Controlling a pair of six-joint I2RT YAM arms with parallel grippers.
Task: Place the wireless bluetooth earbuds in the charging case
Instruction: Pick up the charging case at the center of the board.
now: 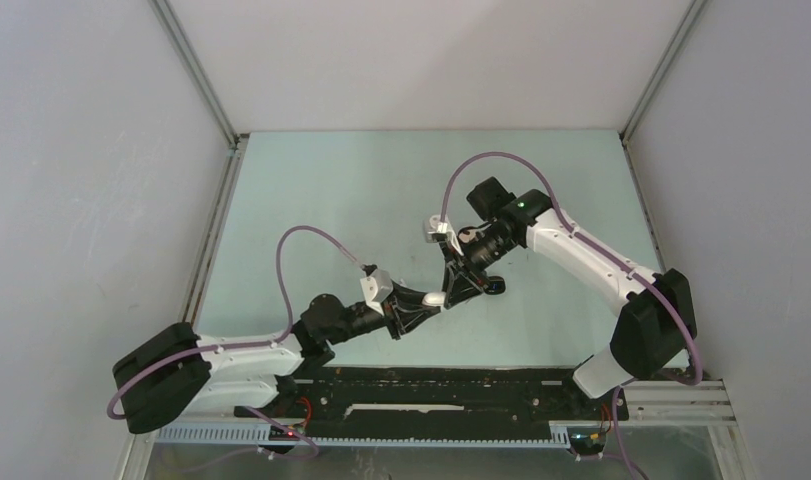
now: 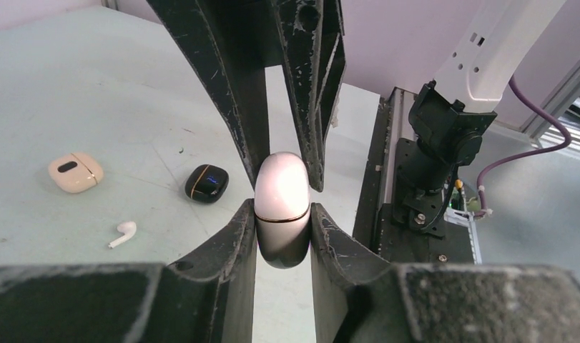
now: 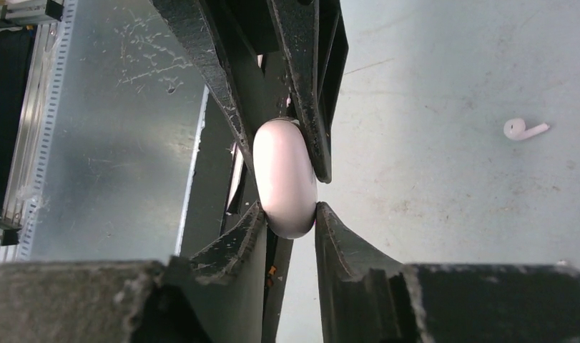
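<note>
The closed, pebble-shaped pinkish-white charging case [image 2: 281, 187] is hanging above the table's near middle. The left gripper [image 2: 283, 211] is clamping its lower half below the seam, and the right gripper [image 3: 289, 209] is pinching the upper half, probably to hold the case while the left one lets go. One small white stemmed earbud [image 2: 122, 233] is lying on the pale green tabletop [image 2: 129, 93] nearby, beside a glossy black case [image 2: 206, 183] and a beige case [image 2: 75, 172].

Charging case [image 2: 282, 207] between left fingers [image 2: 237, 243] and right fingers [image 3: 233, 246], above table [image 2: 94, 93], earbud [image 2: 121, 233] lying on table
</note>
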